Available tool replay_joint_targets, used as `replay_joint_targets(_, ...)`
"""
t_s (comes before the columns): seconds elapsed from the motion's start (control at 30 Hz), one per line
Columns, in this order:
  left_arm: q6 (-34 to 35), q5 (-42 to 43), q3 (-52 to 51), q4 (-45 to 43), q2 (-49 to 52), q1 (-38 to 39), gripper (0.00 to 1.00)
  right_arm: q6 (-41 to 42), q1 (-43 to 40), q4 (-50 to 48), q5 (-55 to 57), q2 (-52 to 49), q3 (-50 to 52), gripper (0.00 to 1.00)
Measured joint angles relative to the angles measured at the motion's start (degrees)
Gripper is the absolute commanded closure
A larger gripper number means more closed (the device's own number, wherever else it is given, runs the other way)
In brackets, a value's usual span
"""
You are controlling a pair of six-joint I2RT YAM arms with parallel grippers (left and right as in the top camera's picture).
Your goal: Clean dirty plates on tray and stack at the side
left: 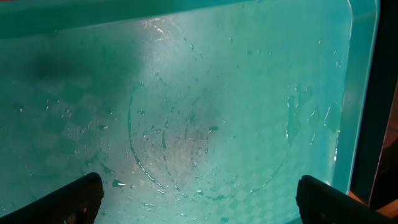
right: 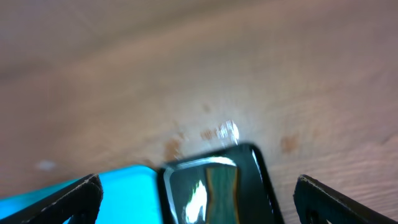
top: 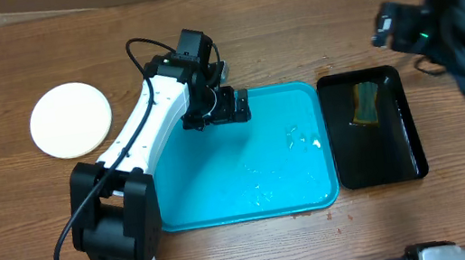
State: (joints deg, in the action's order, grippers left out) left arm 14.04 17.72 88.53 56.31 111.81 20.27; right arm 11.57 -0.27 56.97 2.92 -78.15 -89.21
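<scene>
Wet tray (left: pixel 186 93) beneath open claw (left: pixel 199 196)

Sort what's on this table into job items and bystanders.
Job: turquoise tray, wet, no plates on it; white plate, off the tray at the side; sponge, likely the cleaning tool.
Bystanders: black tray under the sponge.

Turquoise, black and cream on brown wood grain.
The tray (top: pixel 223 195) is turquoise, faintly chequered under pale water rings; the plate (top: pixel 70 119) is cream-white; the narrow tray (top: pixel 382 159) is glossy black, its sponge (top: pixel 364 102) green-yellow; the counter (top: pixel 291 30) is brown.
</scene>
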Motion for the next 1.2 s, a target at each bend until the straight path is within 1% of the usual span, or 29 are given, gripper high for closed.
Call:
replay_joint_targets(0.1,0.0,0.0,0.0,0.0,0.0,0.0,0.0,0.0,0.0,-0.2,0.1,12.7,-0.2,0.0)
replay_joint_targets(0.2,0.0,0.0,0.0,0.0,0.0,0.0,0.0,0.0,0.0,-2.1,1.2,22.9,-0.5,0.0)
replay_joint_targets(0.33,0.2,0.0,0.0,0.0,0.0,0.0,0.0,0.0,0.0,-3.6,2.4,33.6,-0.3,0.0)
replay_joint_targets(0.43,0.2,0.0,0.0,0.0,0.0,0.0,0.0,0.0,0.0,-7.3,3.0,41.5,4.0,0.0)
replay_joint_targets(0.5,0.4,0.0,0.0,0.0,0.0,0.0,0.0,0.0,0.0,-10.1,3.3,47.1,8.9,0.0)
replay_joint_targets(0.67,0.6,0.0,0.0,0.0,0.0,0.0,0.0,0.0,0.0,-25.9,3.5,62.3,31.4,0.0)
replay_joint_targets(0.87,0.6,0.0,0.0,0.0,0.0,0.0,0.0,0.1,0.0,-52.5,3.5,72.3,55.9,0.0)
replay_joint_targets(0.97,0.6,0.0,0.0,-0.1,0.0,0.0,0.0,0.2,0.0,-64.2,3.4,76.0,65.9,0.0)
replay_joint_targets(1.07,0.6,0.0,0.0,-0.1,0.0,0.0,0.0,0.2,0.0,-69.7,2.8,77.4,72.6,0.0)
replay_joint_targets(1.2,0.6,0.0,0.0,-0.1,0.0,0.0,0.0,0.2,0.0,-69.5,1.4,77.4,78.4,0.0)
